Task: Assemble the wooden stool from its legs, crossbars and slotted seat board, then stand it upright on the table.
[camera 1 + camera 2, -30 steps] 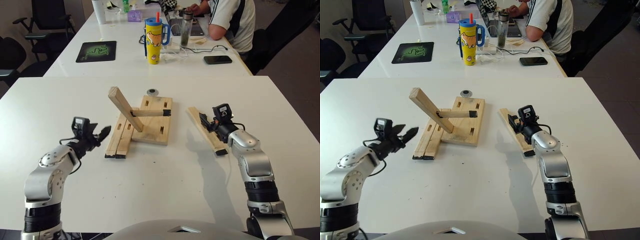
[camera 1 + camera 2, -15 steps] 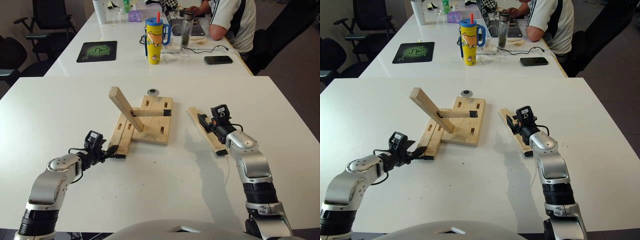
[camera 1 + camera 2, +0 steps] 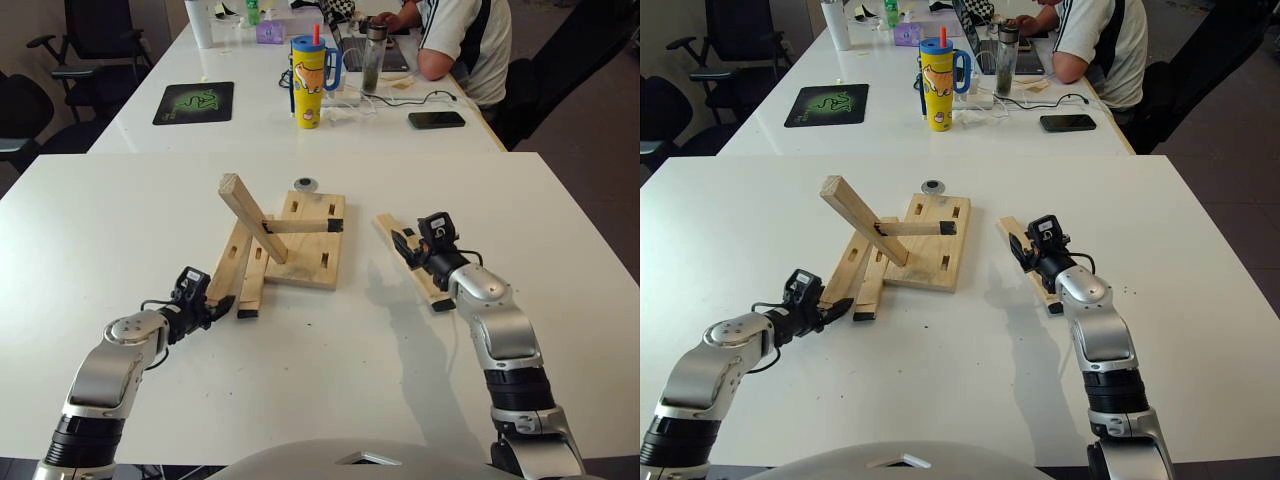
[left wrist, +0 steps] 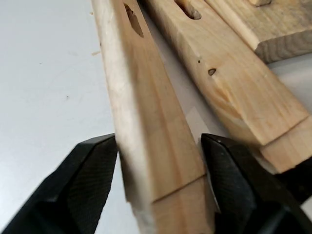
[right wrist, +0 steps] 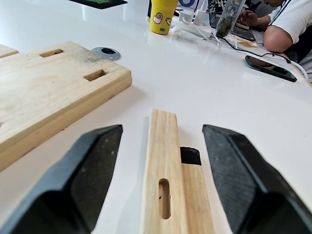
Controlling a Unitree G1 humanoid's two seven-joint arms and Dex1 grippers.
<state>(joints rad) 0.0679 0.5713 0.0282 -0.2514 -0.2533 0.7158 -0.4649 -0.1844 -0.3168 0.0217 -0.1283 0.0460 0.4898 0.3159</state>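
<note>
Status, white worktop [image 3: 330,370]:

- Seat board [image 3: 318,252] lies flat mid-worktop, slots facing up.
- Tilted leg [image 3: 250,216] stands on the board's left edge and leans away to the left. Crossbar [image 3: 305,226] runs from its lower part across the board to the right, black tip at the far end.
- Two loose legs lie just left of the board. They're close together at the far end and splayed apart at the near end.
- Left hand [image 3: 212,303] is part open around the near end of the outer leg [image 3: 232,262]. In the wrist view the fingers [image 4: 92,168] stand on either side of that leg, right above its notched tip. Can't tell whether that end is lifted off the worktop.
- Inner leg [image 3: 254,280] lies beside it, black-tipped near end free, its far part against the board's edge.
- Right leg [image 3: 434,292] lies flat on the worktop, right of the board and apart from it, slot up.
- Right hand [image 3: 407,245] sits low over that leg's middle, released. Its fingers [image 5: 92,165] are spread wide on either side with clear gaps, touching no wood.
- Round grommet [image 3: 304,183] is set in the worktop just past the board.
- Yellow cup [image 3: 308,85], phone [image 3: 435,119] and dark mat [image 3: 193,102] sit on the next table behind.
</note>
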